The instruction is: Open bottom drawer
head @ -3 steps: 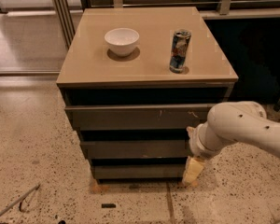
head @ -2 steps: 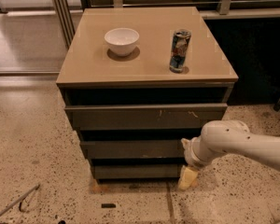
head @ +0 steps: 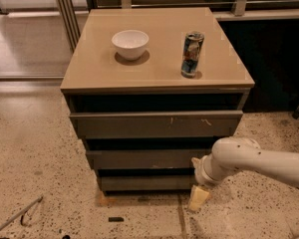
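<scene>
Three flat, handle-less fronts stack down the face of the low grey cabinet (head: 242, 101). The plain dark grey-brown bottom drawer (head: 144, 182) is the lowest and narrowest-looking of them. It sits just above the speckled stone floor (head: 40, 173) and is closed, with a dark gap along its top edge.

The robot's pale, cream-tipped hand (head: 198, 198) hangs low at the cabinet's front right corner, just beside the right end of that drawer and near the floor. It is carried by a rounded white arm (head: 259, 161) reaching in from the right. Whether the hand is open or closed cannot be told from this view, and nothing shows in its grip.

A small white bowl (head: 130, 44) and a printed drink can (head: 192, 54) stand on the smooth beige surface (head: 159, 71), well apart from the work below.

The step in hand appears to be the approach, since the drawer shows no sign of being caught. The next move likely calls for working the tip onto the drawer's top or right edge, clear of the mid-width grey front (head: 149, 159) above. A straight, level pull outward would then follow.
</scene>
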